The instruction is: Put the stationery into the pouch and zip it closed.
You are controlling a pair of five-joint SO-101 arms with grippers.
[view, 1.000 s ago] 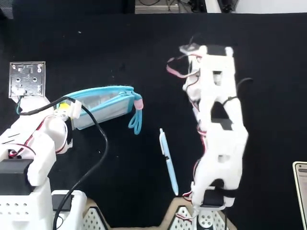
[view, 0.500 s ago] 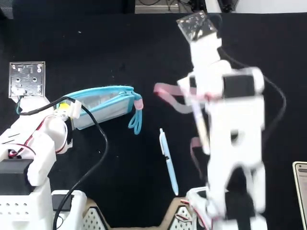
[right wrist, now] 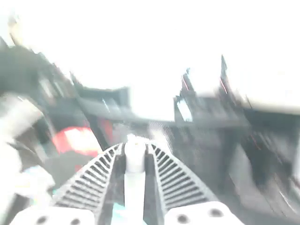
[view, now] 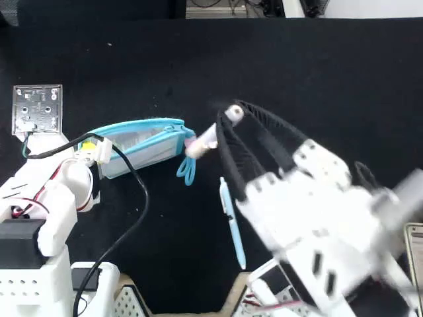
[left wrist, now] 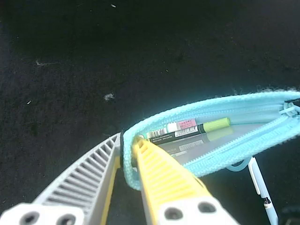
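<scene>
From above we see the pouch [view: 142,144] lying at 9 o'clock on the black tabletop [view: 317,72], its mouth open. The left tool [view: 94,153] is clenched on the pouch's 9 o'clock end. The right arm [view: 317,211] stands blurred at 5 o'clock. It carries a white pen [view: 203,140] whose tip is just beside the pouch's 3 o'clock end. A blue pen [view: 232,221] lies loose at 6 o'clock, apart from the pouch. A plate [view: 38,108] of metal sits at 10 o'clock.

In the left wrist view we see the left tool's grey and yellow fingers [left wrist: 159,180] pinching the pouch's rim. Inside the pouch lie a green-tipped marker [left wrist: 213,125] and a few more pens. The blue pen lies on the tabletop just past the pouch.

In the right wrist view, which is much blurred, we see the right tool [right wrist: 135,146] clasping the white pen between its ribbed fingers.
</scene>
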